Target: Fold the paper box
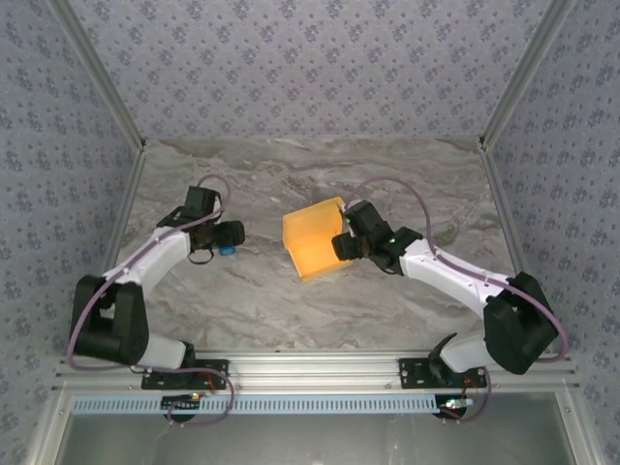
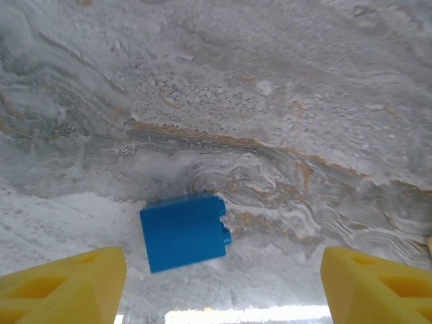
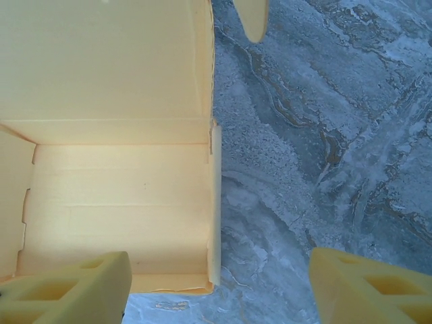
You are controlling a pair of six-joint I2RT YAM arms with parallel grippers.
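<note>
Two grippers open; paper box at frame centre.
Seen from above, the box sat on the marble table with walls raised and the right gripper at its right edge. In the right wrist view, that gripper's fingers were spread with the box's side wall between them, unclamped. The left gripper, left of centre, stood spread over a blue block, not gripping it.
</note>
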